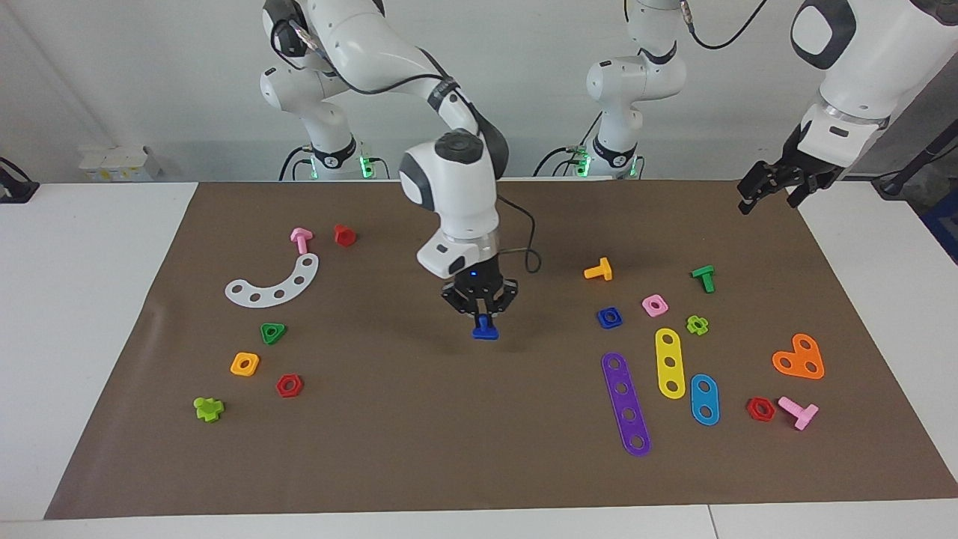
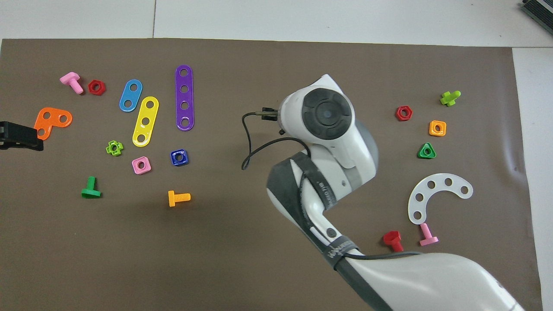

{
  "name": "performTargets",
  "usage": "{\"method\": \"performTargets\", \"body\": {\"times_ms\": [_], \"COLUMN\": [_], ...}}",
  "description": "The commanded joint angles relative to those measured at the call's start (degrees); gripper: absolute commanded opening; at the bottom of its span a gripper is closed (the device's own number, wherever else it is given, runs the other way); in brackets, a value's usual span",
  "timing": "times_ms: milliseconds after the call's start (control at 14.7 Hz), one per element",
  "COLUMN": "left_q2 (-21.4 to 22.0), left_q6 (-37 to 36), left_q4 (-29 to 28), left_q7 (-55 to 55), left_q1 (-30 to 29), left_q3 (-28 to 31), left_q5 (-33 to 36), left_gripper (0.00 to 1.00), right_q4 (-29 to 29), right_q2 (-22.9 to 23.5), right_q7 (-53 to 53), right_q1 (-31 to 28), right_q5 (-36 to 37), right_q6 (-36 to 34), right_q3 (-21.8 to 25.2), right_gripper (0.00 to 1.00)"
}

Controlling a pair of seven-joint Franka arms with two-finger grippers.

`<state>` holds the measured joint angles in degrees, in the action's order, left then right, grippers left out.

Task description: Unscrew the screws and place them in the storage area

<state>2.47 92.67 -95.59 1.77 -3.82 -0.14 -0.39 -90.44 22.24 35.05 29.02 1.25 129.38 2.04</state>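
Note:
My right gripper (image 1: 485, 320) is shut on the upright shaft of the blue screw (image 1: 485, 331), head down, high over the middle of the brown mat. In the overhead view the right arm's wrist (image 2: 328, 116) hides the screw. The storage area (image 1: 337, 329) is the bare mat around the white curved strip (image 1: 273, 288), green triangular nut (image 1: 273, 332), orange square nut (image 1: 245, 364) and red hexagonal nut (image 1: 289, 385), toward the right arm's end. My left gripper (image 1: 771, 201) waits open and empty, raised over the middle of the mat's edge at the left arm's end; it also shows in the overhead view (image 2: 19, 136).
A blue square nut (image 1: 610, 317), pink nut (image 1: 654, 305), orange bolt (image 1: 599, 270), green bolt (image 1: 703, 278), purple strip (image 1: 626, 404), yellow strip (image 1: 670, 363) and blue strip (image 1: 704, 399) lie toward the left arm's end. A pink bolt (image 1: 300, 239) and red bolt (image 1: 344, 235) lie near the white strip.

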Motion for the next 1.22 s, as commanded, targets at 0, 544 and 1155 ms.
{"method": "performTargets", "body": {"times_ms": [0,544,1155], "left_q2": [1.5,1.5,1.6], "left_q6": [1.0,0.7,0.3], "left_q4": [-1.6,-1.8,-1.6], "left_q7": [1.0,-5.2,-5.0], "left_q1": [-0.1,4.6,3.1], "left_q3": [-0.5,-1.0,-0.6], "left_q5": [-0.2,-0.2,-0.2], "left_gripper": [1.00,1.00,1.00], "right_q4": [-12.0,-23.4,-32.6], "right_q2": [-9.1,-11.9,-11.3], "right_q7": [-5.9,-28.8,-34.5], "right_q1": [-7.5,-25.2,-28.0], "right_q5": [-2.1,-10.1,-13.5], "right_q6": [0.8,1.8,10.8], "right_q3": [-0.9,-0.8,-0.8], "right_gripper": [0.00,0.00,0.00]}}
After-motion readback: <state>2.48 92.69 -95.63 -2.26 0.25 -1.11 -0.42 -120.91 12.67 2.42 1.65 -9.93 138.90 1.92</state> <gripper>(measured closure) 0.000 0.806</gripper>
